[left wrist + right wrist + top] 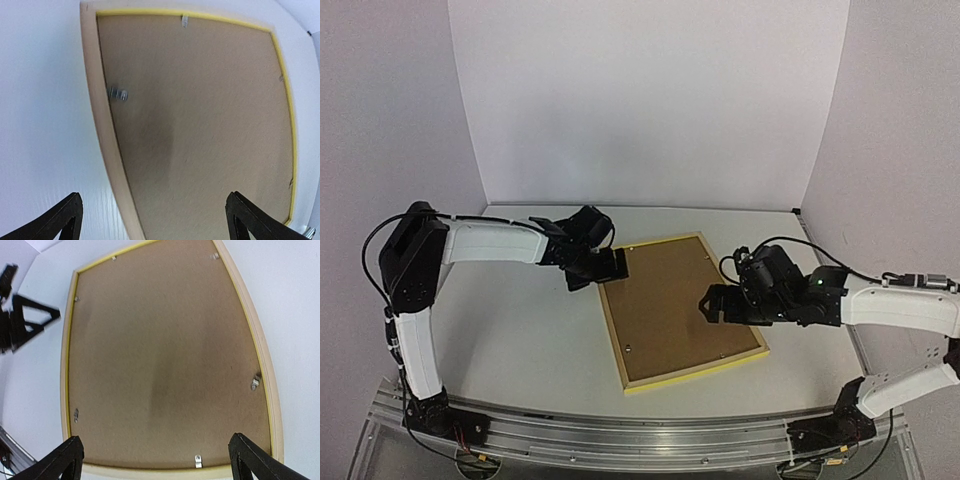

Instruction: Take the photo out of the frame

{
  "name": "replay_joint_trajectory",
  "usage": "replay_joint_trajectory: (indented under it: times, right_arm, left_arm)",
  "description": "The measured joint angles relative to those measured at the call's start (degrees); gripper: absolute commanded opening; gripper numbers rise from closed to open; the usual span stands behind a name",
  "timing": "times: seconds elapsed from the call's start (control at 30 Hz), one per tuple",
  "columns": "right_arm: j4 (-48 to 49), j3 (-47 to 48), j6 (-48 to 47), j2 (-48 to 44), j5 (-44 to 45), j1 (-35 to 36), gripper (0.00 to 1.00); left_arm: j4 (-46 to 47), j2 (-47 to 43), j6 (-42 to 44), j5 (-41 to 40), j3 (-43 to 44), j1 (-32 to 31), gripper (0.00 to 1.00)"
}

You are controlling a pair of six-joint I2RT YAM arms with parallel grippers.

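Note:
The yellow frame point(695, 375) lies face down on the white table, its brown backing board point(675, 300) facing up. The photo is hidden beneath the board. My left gripper point(605, 268) hovers open over the frame's far left corner. In the left wrist view its fingers straddle the pale frame rim point(100, 125), with nothing between them point(154, 200). My right gripper point(712, 305) stands open over the frame's right side. In the right wrist view the gripper point(156, 440) looks across the board point(160, 355) from just past the rim point(265, 365).
Small metal tabs point(198, 460) point(255, 383) point(119, 94) sit around the board's edge. White walls enclose the table at the back and both sides. An aluminium rail point(640, 440) carries the arm bases along the near edge.

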Motion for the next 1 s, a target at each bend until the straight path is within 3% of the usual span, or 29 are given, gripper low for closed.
replay_joint_trajectory:
  times: [0.27,0.53,0.63,1.0]
  right_arm:
    - [-7.83,-9.51,12.25,-6.63,-10.83,-1.98,0.98]
    - [-8.53,-12.73,15.58,-4.23,-18.59,-5.64,0.98]
    - [-7.15,-12.90,15.44,-0.96,-20.75,-7.58,0.97]
    - [-3.58,-9.71,14.71,9.14,-23.36,-14.21,0.91]
  left_arm:
    - [2.23,15.10,21.08,5.64,24.43,11.94,1.00]
    - [-0.84,34.46,36.27,13.85,45.69,17.92,0.99]
    - [-2.04,36.73,40.04,17.09,47.98,18.26,0.98]
    - [-0.22,37.48,46.90,26.16,45.95,17.85,0.71]
